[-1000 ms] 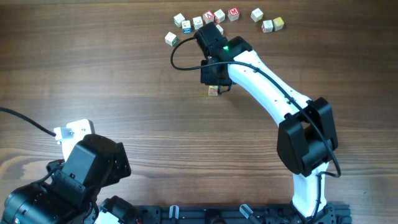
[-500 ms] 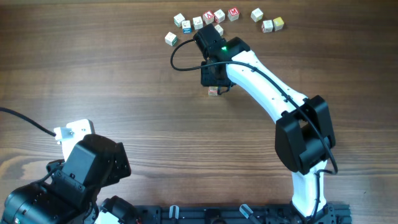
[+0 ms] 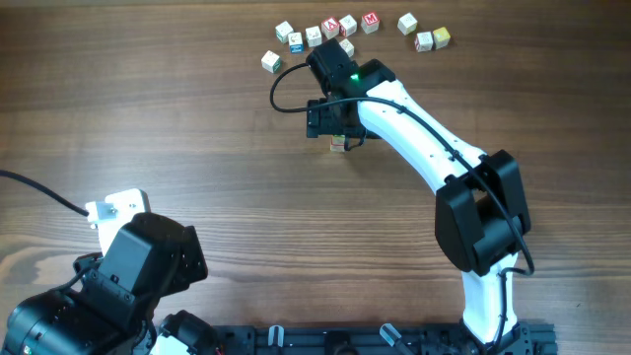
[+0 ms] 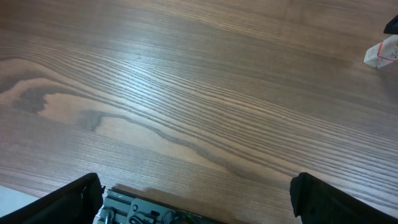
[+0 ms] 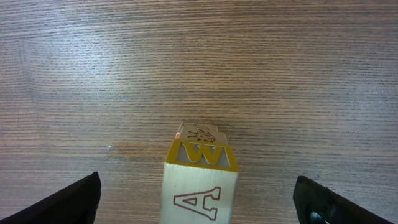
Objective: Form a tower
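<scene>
Tower (image 5: pixel 200 183) stands upright — right gripper (image 5: pixel 199 202) spread wide, clear of it.

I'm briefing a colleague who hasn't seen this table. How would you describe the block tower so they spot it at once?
On the wooden table, follow the white right arm to its open claw; the tower stands directly below it. Unlike the loose cubes lying singly near the far edge, it is stacked one cube wide, with a yellow-framed W beneath its cream top.
</scene>
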Available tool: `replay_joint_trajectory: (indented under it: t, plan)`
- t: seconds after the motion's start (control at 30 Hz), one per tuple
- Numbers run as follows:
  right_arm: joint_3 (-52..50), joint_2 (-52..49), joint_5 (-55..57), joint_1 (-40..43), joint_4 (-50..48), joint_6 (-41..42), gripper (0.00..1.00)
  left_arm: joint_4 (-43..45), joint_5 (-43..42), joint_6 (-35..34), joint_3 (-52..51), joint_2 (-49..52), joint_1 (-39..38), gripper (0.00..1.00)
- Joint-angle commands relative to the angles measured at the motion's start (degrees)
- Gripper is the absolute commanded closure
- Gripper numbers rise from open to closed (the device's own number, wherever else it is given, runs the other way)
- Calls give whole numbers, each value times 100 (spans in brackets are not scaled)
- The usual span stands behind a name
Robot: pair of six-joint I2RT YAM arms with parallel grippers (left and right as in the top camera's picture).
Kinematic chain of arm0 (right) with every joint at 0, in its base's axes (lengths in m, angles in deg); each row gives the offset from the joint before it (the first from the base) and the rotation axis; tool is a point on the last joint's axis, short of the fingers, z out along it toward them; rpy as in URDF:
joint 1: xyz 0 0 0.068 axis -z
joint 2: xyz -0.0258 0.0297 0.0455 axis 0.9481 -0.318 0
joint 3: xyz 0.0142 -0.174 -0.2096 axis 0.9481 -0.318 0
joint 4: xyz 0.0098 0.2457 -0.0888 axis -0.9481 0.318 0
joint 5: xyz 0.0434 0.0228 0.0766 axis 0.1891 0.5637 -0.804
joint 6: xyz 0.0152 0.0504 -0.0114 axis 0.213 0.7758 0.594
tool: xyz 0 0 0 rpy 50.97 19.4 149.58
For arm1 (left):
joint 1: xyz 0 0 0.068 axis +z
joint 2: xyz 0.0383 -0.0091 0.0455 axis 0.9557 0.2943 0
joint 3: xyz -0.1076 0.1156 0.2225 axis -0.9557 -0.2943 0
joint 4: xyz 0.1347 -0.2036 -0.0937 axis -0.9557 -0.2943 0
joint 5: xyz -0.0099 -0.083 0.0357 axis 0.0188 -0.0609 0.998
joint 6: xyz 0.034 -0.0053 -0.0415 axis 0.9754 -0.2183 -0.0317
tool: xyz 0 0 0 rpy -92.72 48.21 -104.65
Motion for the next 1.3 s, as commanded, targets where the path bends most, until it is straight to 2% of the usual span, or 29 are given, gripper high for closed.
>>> replay_joint_trajectory:
  t: [0.0, 0.6, 0.73, 0.97, 1.27]
  plan:
    - [-37, -107, -26, -13, 22, 251, 0, 13, 9, -55, -4, -4, 26, 0]
    - [-37, -616, -92, -35, -37, 358, 1, 13, 9, -55, -4, -4, 26, 0]
    - [-37, -632, -114, -74, -46, 354, 6, 13, 9, -55, -4, -4, 26, 0]
    - [-37, -632, -31, -251, -87, 354, 22, 13, 9, -55, -7, -4, 26, 0]
    - [-37, -632, 151, -249, -44, 452, 23, 13, 9, -55, -7, -4, 26, 0]
